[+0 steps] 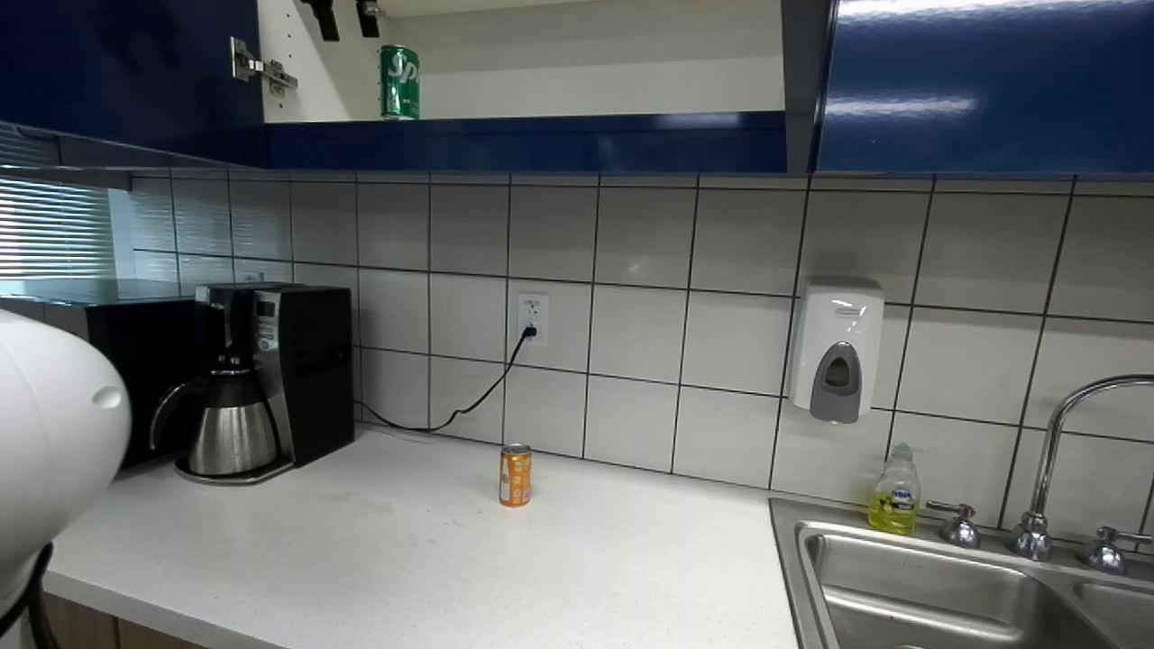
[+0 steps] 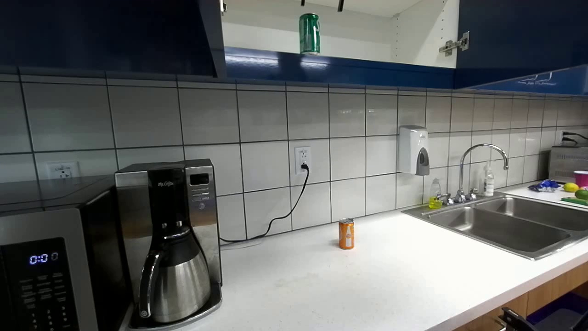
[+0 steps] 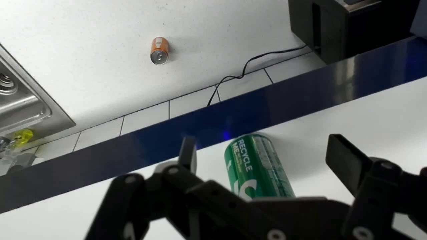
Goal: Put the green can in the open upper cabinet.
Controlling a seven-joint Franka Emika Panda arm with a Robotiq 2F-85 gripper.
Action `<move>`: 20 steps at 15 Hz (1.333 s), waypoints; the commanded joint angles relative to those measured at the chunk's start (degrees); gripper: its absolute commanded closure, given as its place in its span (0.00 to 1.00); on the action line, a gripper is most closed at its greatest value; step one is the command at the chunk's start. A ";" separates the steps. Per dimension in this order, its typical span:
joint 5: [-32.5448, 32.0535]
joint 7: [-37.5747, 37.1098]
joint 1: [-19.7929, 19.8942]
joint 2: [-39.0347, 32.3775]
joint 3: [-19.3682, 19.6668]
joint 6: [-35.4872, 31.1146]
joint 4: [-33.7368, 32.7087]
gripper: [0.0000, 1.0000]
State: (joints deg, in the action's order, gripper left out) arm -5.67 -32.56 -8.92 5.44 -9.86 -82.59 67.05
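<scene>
The green can stands upright on the floor of the open upper cabinet, close to its front edge. In an exterior view the can is just behind the cabinet's blue trim. My gripper is inside the cabinet opening, above the can's level; only its fingertips show. They also show at the top of an exterior view. In the wrist view the gripper is open, with the can seen between its spread fingers and touching neither. The can's top is hidden behind the gripper body.
An orange can stands on the white counter. A coffee maker and microwave stand at one end, a sink at the other. The open blue cabinet door hangs beside the opening. A soap dispenser is on the wall.
</scene>
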 commanded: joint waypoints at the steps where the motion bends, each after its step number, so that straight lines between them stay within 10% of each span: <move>1: 2.58 2.01 0.48 7.92 1.64 -1.97 11.23 0.00; 20: 7.51 12.51 2.13 28.74 1.89 -5.51 47.38 0.00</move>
State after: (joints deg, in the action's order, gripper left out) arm 0.17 -22.95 -8.35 30.60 -7.69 -86.09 109.00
